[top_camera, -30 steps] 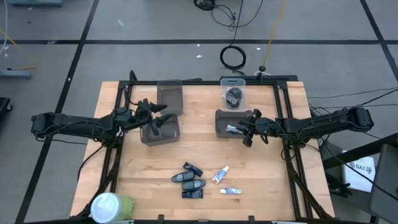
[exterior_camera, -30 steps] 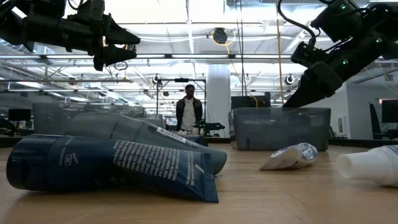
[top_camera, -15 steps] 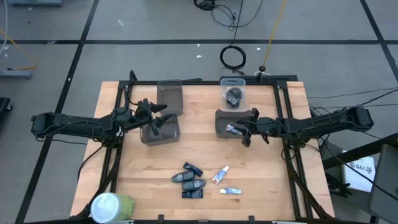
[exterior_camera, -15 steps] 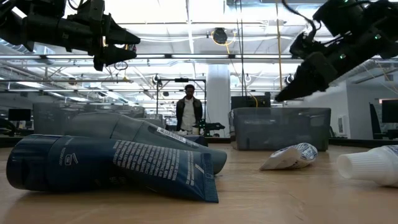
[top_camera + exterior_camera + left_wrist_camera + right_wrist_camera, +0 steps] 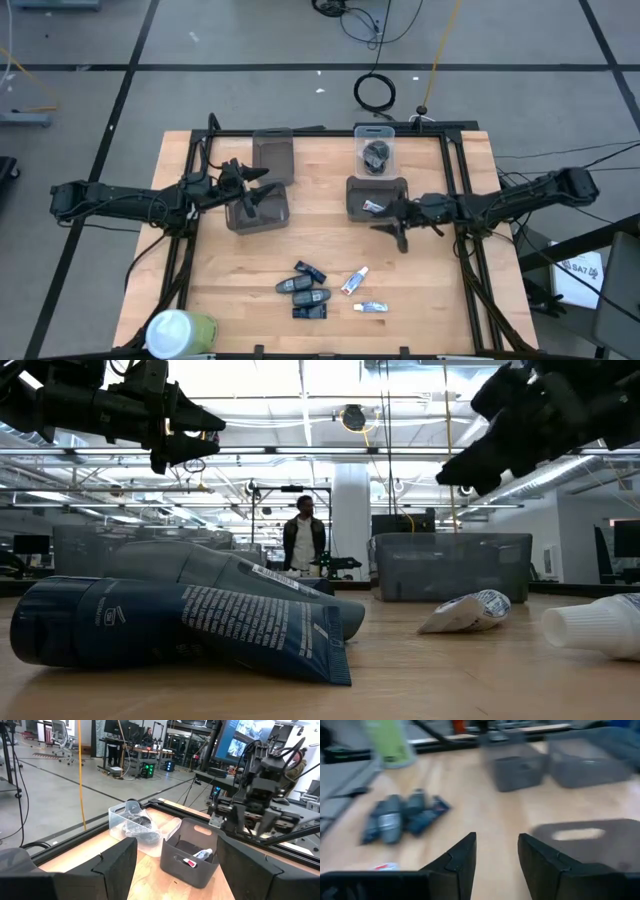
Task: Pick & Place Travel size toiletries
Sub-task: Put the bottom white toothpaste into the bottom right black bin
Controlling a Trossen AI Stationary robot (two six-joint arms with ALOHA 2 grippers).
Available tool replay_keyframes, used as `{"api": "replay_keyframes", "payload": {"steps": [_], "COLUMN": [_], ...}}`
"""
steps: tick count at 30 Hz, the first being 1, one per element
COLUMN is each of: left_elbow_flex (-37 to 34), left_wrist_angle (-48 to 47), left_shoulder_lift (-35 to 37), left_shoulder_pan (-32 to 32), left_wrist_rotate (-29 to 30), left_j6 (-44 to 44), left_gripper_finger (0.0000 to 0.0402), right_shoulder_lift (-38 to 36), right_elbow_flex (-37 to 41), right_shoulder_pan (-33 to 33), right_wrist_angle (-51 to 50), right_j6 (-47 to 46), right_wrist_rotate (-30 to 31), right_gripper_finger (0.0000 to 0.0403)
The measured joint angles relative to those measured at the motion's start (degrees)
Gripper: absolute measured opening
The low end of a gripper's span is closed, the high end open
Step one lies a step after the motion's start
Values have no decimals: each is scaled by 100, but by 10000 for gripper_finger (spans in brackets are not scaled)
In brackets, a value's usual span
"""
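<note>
Several dark oblong tubes point(image 5: 305, 291) and two little white tubes point(image 5: 355, 281) point(image 5: 371, 307) lie on the wooden table near its front edge. Another white tube point(image 5: 375, 207) lies inside the right grey bin point(image 5: 352, 192). Dark lumps fill the clear bin point(image 5: 376, 153) behind it. My right gripper point(image 5: 386, 224) hangs open and empty just in front of that grey bin's near wall; its wrist view faces the dark tubes point(image 5: 400, 812). My left gripper point(image 5: 262, 186) waits open above the left grey bin point(image 5: 258, 210).
A big white-and-green cylinder point(image 5: 180, 332) stands at the near left corner. A second grey bin point(image 5: 273, 152) sits at the back left. A black frame point(image 5: 455, 170) borders the table. Bare wood lies between the bins and the tubes. A person point(image 5: 304, 540) stands in the room beyond.
My right gripper has risen from over the right grey bin, tipped up from slanting down to nearly level, and swung toward the table's near edge. The white tube stays in the bin.
</note>
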State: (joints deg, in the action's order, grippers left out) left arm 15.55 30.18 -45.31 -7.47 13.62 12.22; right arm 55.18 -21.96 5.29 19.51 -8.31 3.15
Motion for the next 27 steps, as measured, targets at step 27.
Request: {"api": "replay_keyframes", "payload": {"steps": [27], "left_elbow_flex": [0], "left_wrist_angle": [-1], "left_shoulder_lift": [0], "left_shoulder_pan": [0], "left_wrist_rotate": [-1], "left_j6": [0], "left_gripper_finger": [271], "right_shoulder_lift": [2], "right_elbow_flex": [0], "right_shoulder_pan": [1565], "right_wrist_angle": [387], "right_j6": [-753], "right_wrist_rotate": [-758], "right_gripper_finger": [130]}}
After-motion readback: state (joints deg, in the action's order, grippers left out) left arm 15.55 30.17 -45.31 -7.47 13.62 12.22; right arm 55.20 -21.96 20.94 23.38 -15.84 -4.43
